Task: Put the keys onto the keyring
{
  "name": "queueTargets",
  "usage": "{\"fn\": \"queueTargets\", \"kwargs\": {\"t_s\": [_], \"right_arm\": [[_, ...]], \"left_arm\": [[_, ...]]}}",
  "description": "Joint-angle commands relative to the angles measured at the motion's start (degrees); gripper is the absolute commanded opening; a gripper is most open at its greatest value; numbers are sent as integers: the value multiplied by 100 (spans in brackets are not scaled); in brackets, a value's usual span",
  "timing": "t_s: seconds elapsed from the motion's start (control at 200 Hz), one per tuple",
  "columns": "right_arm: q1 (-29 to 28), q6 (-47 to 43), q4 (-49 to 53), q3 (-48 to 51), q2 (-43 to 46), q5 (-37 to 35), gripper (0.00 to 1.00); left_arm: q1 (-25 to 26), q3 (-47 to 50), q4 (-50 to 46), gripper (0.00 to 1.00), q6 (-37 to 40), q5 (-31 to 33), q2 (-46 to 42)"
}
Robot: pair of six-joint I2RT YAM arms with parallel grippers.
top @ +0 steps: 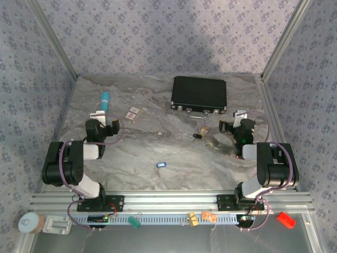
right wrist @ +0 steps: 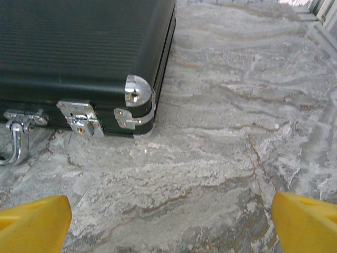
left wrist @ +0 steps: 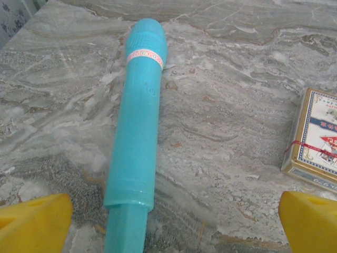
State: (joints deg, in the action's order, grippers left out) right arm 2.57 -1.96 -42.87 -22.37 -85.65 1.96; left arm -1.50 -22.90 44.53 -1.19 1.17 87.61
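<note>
overhead first: left pincer (top: 103, 124) spread wide above the marble table (top: 158, 150), right pincer (top: 236, 124) spread just as wide, neither pinching a thing.

writing now. the left wrist camera brings up the teal tube (left wrist: 138, 132) lying lengthwise straight ahead. a pink-and-white band (left wrist: 145, 57) wraps it near the far tip, its tiny print too small to read. at that view's right edge sits the card box (left wrist: 315, 138), red and blue print with a red strip across, lettering not legible. yellow fingertips (left wrist: 31, 224) fill both bottom corners, and the tube's near end runs down between them.

over to the right wrist camera: a corner of the black case (right wrist: 79, 47), ribbed lid, chrome corner cap (right wrist: 138, 90), silver latch (right wrist: 79, 118), and a bit of the metal handle (right wrist: 13, 142) at the left edge. the case stands ahead and to the left of the spread fingers, apart from them.

the overhead supplies the task's things. the blue key (top: 160, 165) lies alone mid-table, closer to the near edge than both pincers and well apart from each. the yellow key (top: 203, 128) and dark key (top: 197, 136) lie close together, near the right pincer on its left side. the keyring (top: 216, 146) lies on the marble just beyond those two keys toward the near edge, near the right pincer. it is too fine to tell how the loop and beaded chain are laid.
</note>
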Motion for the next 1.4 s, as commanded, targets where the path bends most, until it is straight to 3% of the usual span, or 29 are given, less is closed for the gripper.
{"fn": "queueTargets", "kwargs": {"t_s": [0.0,0.105,0.265,0.475,0.58,0.655,0.815,1.009,1.199,1.399], "right_arm": [[-127,-52,1177,-491,671,-234,99],[-238,397,2581,-926,1283,-719,99],[-370,1410,3699,-980,2051,-712,98],[-676,2606,5582,-1164,2636,-887,92],[-793,2921,6418,-1273,2834,-803,89],[-903,3043,6842,-1313,2913,-672,88],[-1224,3404,7412,-1439,2814,-335,84],[-1684,3636,7956,-1626,2729,-494,77],[-1950,3953,8126,-1696,2498,-217,55],[-2022,4210,7790,-1798,2013,-170,45]], "left_arm": [[-26,-346,-785,100,-129,139,-648],[13,-617,-1706,100,-57,236,-1345],[170,-550,-2168,100,-201,205,-2179],[498,-544,-2808,99,-1010,-51,-2884],[926,-464,-3016,97,-1636,253,-3228],[1512,-378,-2945,97,-1675,396,-3351],[2726,-573,-3226,97,-1746,977,-3189],[3867,-792,-3246,97,-2193,1322,-2697],[4616,-1029,-3343,96,-2879,1249,-2059],[5177,-1143,-3093,95,-3181,1219,-1556]]}}
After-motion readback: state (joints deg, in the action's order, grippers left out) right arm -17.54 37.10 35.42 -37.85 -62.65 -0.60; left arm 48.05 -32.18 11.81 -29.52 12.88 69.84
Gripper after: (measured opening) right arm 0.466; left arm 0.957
